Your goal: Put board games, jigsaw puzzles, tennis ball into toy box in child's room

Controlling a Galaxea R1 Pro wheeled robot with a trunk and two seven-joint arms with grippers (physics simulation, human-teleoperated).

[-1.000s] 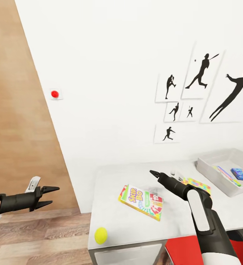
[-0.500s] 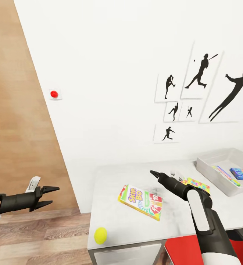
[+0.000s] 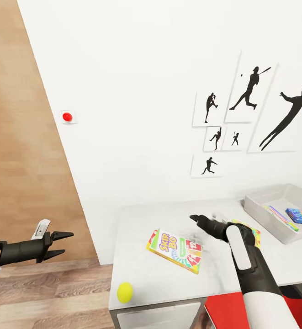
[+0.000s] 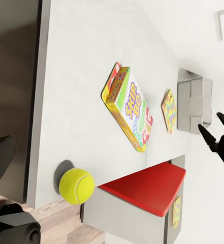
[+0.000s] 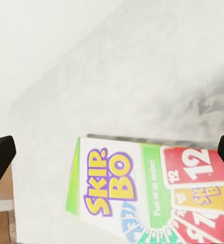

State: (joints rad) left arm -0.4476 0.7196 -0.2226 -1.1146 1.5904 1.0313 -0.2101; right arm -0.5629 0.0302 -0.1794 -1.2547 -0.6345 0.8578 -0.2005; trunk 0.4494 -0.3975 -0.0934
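The right gripper (image 3: pixel 197 218) has turned and tipped since half a second ago: its black fingers, which pointed up and away over the table (image 3: pixel 141 274), now reach lower toward the Skip-Bo board game (image 3: pixel 175 250), and the forearm has rolled so its white panel faces the head camera. In the right wrist view the two fingertips (image 5: pixel 0 155) stand at opposite edges of the picture, spread wide with nothing between them, and the Skip-Bo board game (image 5: pixel 152 193) lies flat on the pale table top just beyond them.

Taking that box as the landmark: the jigsaw puzzle (image 3: pixel 253 230) lies beside it toward the toy box (image 3: pixel 260 214), partly hidden behind the right arm. The toy box sits farther on the same side, against the white wall, with a blue board game (image 3: pixel 301 215) and another colourful flat piece inside it. The tennis ball (image 3: pixel 125 292) rests near the table's front edge, on the box's other side and apart from it; none of these has shifted.

The left gripper (image 3: pixel 64 243) hangs well off the table's end over the wood floor (image 3: pixel 41 297), fingers parted and empty, unchanged from before.
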